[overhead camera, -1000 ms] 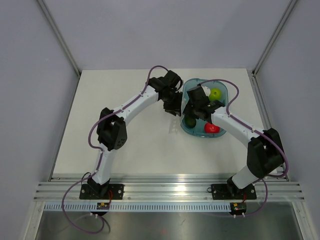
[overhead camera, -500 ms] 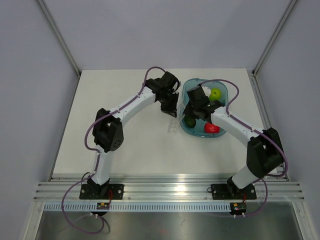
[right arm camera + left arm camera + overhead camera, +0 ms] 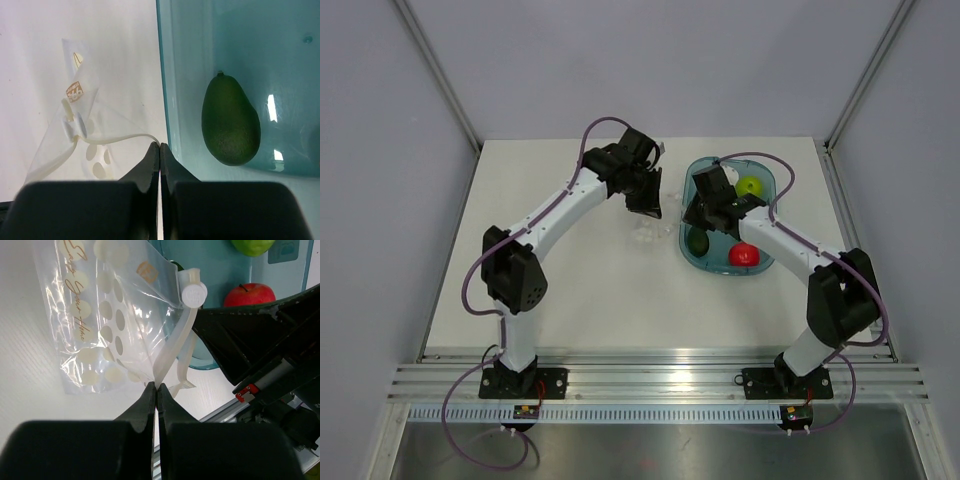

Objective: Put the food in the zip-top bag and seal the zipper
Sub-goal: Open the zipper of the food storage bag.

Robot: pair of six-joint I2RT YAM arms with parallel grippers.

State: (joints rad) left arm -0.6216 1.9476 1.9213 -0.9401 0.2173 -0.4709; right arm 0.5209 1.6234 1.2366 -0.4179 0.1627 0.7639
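Note:
The dark green avocado (image 3: 230,120) lies in the teal tray (image 3: 240,45); it also shows in the top view (image 3: 697,242) at the tray's near-left corner. The clear zip-top bag (image 3: 95,320), printed with white dots, hangs over the table left of the tray (image 3: 655,232). My left gripper (image 3: 156,386) is shut on the bag's white zipper strip (image 3: 172,347), below its round slider (image 3: 193,292). My right gripper (image 3: 159,145) is shut, with the other end of the strip (image 3: 115,137) at its tips, beside the tray's left rim. The bag's mouth stretches between the left gripper (image 3: 648,205) and the right gripper (image 3: 691,217).
The tray (image 3: 722,264) also holds a lime-green apple (image 3: 750,186) and a red apple (image 3: 744,254). Grey walls surround the white table on three sides. An aluminium rail runs along the near edge.
My left arm has swung left, away from the tray, drawing the bag's edge with it. The right gripper stays at the tray's left rim.

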